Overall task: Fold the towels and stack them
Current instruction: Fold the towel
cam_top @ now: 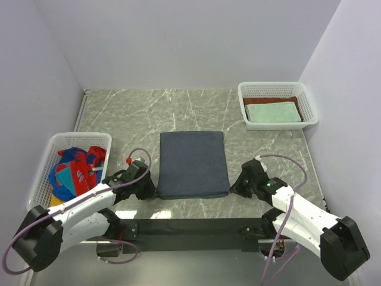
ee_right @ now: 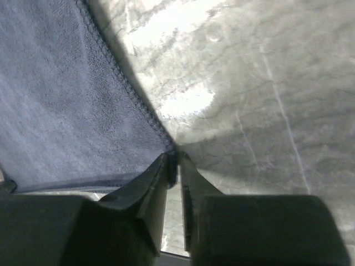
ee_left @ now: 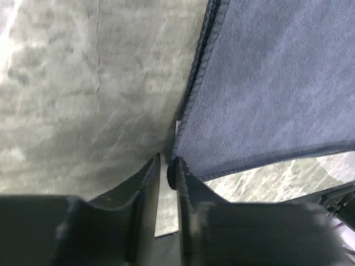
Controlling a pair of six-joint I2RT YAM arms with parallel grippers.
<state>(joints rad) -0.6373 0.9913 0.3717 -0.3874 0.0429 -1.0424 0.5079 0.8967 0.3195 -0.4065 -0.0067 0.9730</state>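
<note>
Towel, dark blue (cam_top: 193, 164), lies flat as a neat folded rectangle in the middle of the top view, on the marble table (cam_top: 119, 113). L gripper (cam_top: 150, 186) sits low at the towel's lower-left corner and R gripper (cam_top: 237, 183) at its lower-right corner. Both arms reach in from the bottom of frame.

L wrist view: fingers (ee_left: 191, 194) parted by a thin slit, bare table showing thru the gap, nothing pinched. Towel corner just touches the tip of the finger on the right side of frame, so the grip is released.

R wrist view: same story. Fingers a narrow slit apart, table visible btwn them, towel corner right at the tips, cloth filling the left half of frame, not clamped.

Upper right of top view: white basket (cam_top: 275, 88) w/ a green towel (cam_top: 272, 111) folded on top of a brown towel (cam_top: 296, 100), only the brown edges showing.

Left edge, mid-height: second white basket (cam_top: 44, 164) holding crumpled red/blue/yellow towels (cam_top: 76, 170).
</note>
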